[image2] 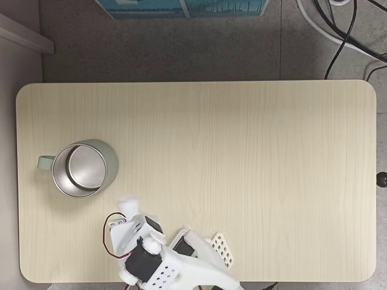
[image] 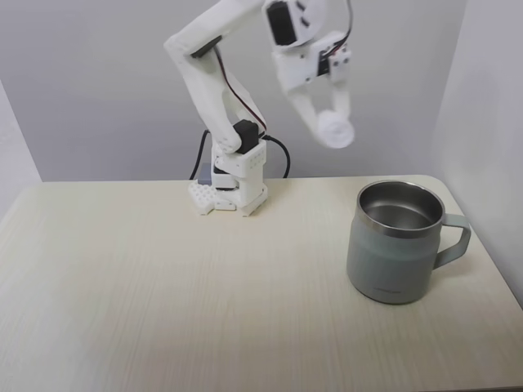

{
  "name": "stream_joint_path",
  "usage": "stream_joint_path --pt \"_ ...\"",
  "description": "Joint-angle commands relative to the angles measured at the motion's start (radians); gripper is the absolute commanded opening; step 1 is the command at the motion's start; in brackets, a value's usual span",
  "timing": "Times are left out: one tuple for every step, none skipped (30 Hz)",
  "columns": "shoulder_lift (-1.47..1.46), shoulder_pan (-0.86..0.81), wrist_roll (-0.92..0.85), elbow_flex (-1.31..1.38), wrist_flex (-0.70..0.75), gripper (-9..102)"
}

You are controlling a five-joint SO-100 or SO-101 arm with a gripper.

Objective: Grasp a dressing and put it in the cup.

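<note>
Holding the gauze roll [image: 336,130] high above the tabletop [image: 163,278], the pincer [image: 333,122] has its two white fingers closed around the small white dressing, which shows a little blurred at their tips. It hangs in the upper middle of the front fixed view, above and to the left of the mug [image: 392,253] and well clear of the rim, most likely so the roll can travel over the steel lip without knocking it.

From the top-down fixed view the pincer [image2: 128,208] sits in the lower left of the frame, with the gauze roll [image2: 126,203] just below and to the right of the mug [image2: 81,169]; the roll is not yet over the opening.

The mug stands upright on the tabletop [image2: 242,151], its shiny interior empty and open upward, the squared handle turned away from the arm, so nothing blocks a drop from above. The arm's base [image: 233,184] is fixed at the tabletop's edge, near enough to the mug that the arm folds steeply upward.

By my reading, the carry is under way and what remains is a short shift over the mug's mouth before letting go.
</note>
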State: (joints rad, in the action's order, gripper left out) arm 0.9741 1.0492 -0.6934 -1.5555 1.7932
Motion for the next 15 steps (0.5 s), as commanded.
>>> stream_joint_path --pt "0.069 0.018 0.071 -0.137 -0.026 0" --pt "0.091 0.023 0.095 -0.163 -0.046 0" --pt "0.112 0.025 0.124 -0.181 -0.071 0" --pt "0.132 0.028 0.149 -0.193 -0.094 0" --pt "0.152 0.031 0.169 -0.199 -0.118 0" --pt "0.172 0.034 0.19 -0.201 -0.147 0" --pt "0.192 0.035 0.209 -0.201 -0.175 0" --pt "0.213 0.035 0.225 -0.199 -0.199 0" --pt "0.236 0.035 0.242 -0.196 -0.229 0" --pt "0.262 0.035 0.256 -0.193 -0.253 0" --pt "0.291 0.034 0.268 -0.192 -0.272 0" --pt "0.325 0.035 0.281 -0.19 -0.288 0" --pt "0.356 0.037 0.295 -0.19 -0.304 0" --pt "0.383 0.038 0.304 -0.189 -0.321 0" --pt "0.407 0.038 0.311 -0.186 -0.336 0"
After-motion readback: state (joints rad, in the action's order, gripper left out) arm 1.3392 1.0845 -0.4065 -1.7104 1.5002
